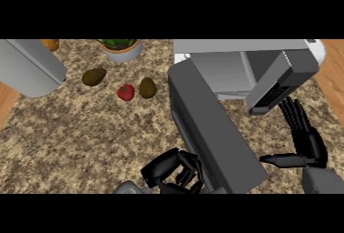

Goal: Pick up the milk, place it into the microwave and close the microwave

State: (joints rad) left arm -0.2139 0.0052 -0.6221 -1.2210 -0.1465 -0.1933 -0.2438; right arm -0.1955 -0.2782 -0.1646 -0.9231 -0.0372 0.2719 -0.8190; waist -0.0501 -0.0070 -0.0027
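The right hand point(306, 136) rests straight-fingered just beside the microwave point(228, 68) door point(208, 132) — closing seems underway. Left hand point(171, 173) curls empty; milk unseen — next, swing the door shut.

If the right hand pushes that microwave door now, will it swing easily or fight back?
Probably it swings rather than flexes: the microwave door looks like a stiff flat panel, standing wide open from the microwave. The right hand is open beside its inner face, so a flat push seems workable. It may sweep toward the curled left hand.
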